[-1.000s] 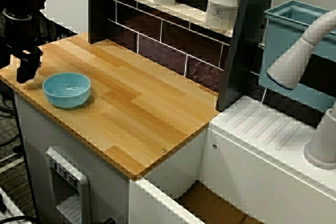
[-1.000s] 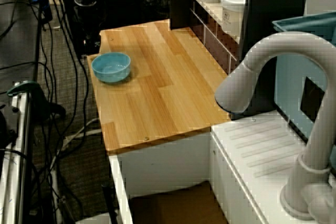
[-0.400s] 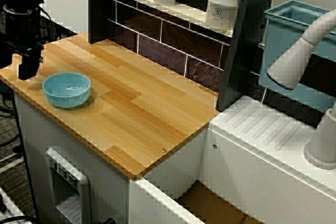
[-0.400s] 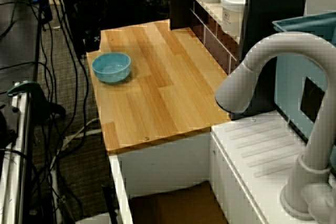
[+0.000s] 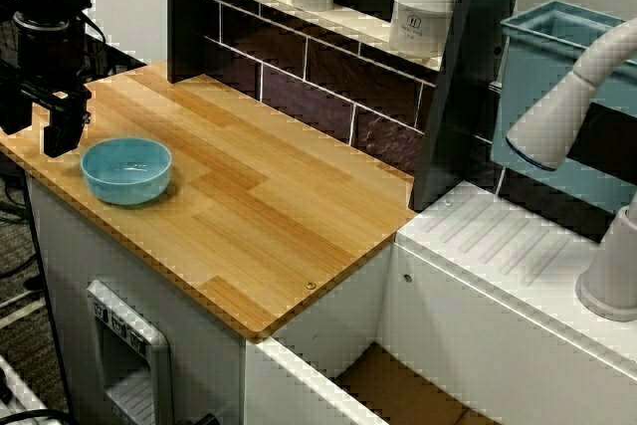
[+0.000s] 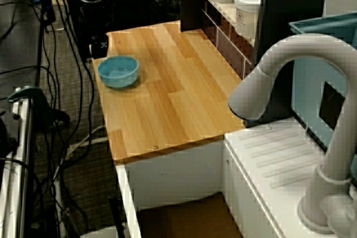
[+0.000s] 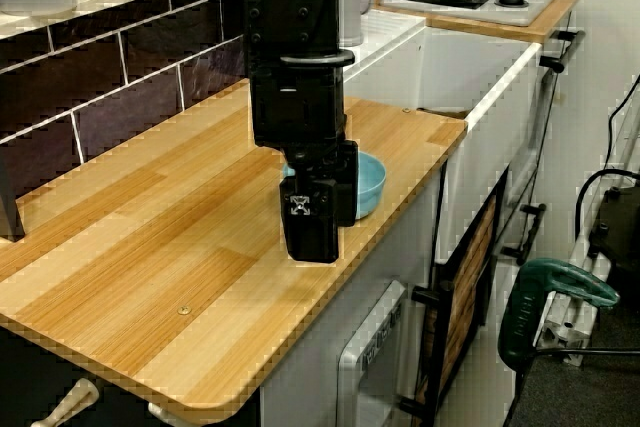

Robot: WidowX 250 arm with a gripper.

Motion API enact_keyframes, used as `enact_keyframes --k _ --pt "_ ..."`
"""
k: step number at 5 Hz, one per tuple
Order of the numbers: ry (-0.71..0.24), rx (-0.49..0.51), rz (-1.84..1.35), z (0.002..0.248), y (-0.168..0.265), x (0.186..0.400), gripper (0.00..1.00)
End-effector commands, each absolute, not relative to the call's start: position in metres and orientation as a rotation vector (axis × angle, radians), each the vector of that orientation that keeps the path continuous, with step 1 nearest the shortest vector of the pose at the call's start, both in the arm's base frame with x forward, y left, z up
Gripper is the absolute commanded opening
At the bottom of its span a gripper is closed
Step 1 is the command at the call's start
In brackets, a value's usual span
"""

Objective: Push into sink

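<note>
your gripper (image 5: pixel 60 131) hangs low at the far corner of the wooden surface (image 5: pixel 269 206), just beside the blue bowl (image 5: pixel 126 169), on the side of the bowl that is away from the sink (image 5: pixel 398 390). this place makes sense for a push: the bowl is between the gripper and the basin, so a sweep along the surface would carry the bowl toward the open edge. the jaws are parted; nothing is held between them as far as i can see. in the side view the gripper (image 7: pixel 310 237) stands in front of the bowl (image 7: pixel 366 185) and covers a part of it, so i cannot tell whether they touch.

the bowl sits upright and looks empty, well apart from the sink, with a long clear stretch of wood between them. the sink lies below the end of the surface; only its white wall and a piece of brown bottom show here.

the white jars (image 5: pixel 422 13) on the shelf and the teal bin (image 5: pixel 557 57) are aside from this path. in my judgement the push is not yet done.
</note>
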State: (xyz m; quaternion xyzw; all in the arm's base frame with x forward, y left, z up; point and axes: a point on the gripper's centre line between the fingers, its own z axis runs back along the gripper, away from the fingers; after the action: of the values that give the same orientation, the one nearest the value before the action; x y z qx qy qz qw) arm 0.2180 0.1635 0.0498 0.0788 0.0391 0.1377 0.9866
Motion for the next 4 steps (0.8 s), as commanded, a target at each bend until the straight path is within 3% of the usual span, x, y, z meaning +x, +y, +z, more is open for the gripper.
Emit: enact_keyframes --k 1,4 --pt "0.061 0.164 0.282 0.053 0.164 0.238 1.0" --pt "0.102 0.065 0.107 0.066 0.086 0.252 1.0"
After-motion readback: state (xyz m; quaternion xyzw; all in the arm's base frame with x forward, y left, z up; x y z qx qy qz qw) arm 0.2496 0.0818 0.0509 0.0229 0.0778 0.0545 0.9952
